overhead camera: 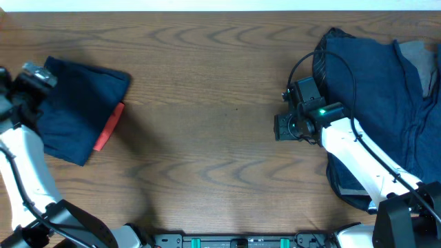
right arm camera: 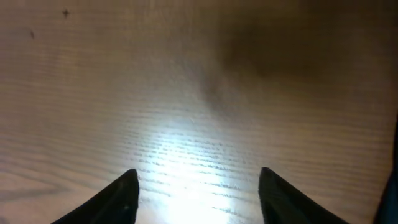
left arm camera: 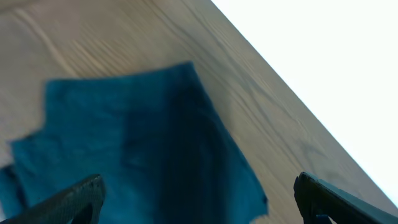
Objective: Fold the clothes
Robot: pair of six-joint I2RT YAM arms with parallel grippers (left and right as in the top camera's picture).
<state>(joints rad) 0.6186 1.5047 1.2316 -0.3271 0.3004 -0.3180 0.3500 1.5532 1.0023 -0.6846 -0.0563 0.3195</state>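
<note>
A folded dark blue garment (overhead camera: 79, 110) with an orange-red strip (overhead camera: 108, 128) at its right edge lies at the table's left. It partly fills the left wrist view (left arm camera: 143, 143). My left gripper (overhead camera: 31, 79) hangs open and empty over its upper left corner (left arm camera: 199, 196). A heap of unfolded dark blue clothes (overhead camera: 379, 96) lies at the right. My right gripper (overhead camera: 286, 127) is open and empty over bare wood (right arm camera: 198, 186), just left of that heap.
The wooden table (overhead camera: 220, 158) has a white far edge (overhead camera: 220, 5). A grey garment (overhead camera: 420, 55) lies on the heap at the far right. The arm bases stand at the front edge.
</note>
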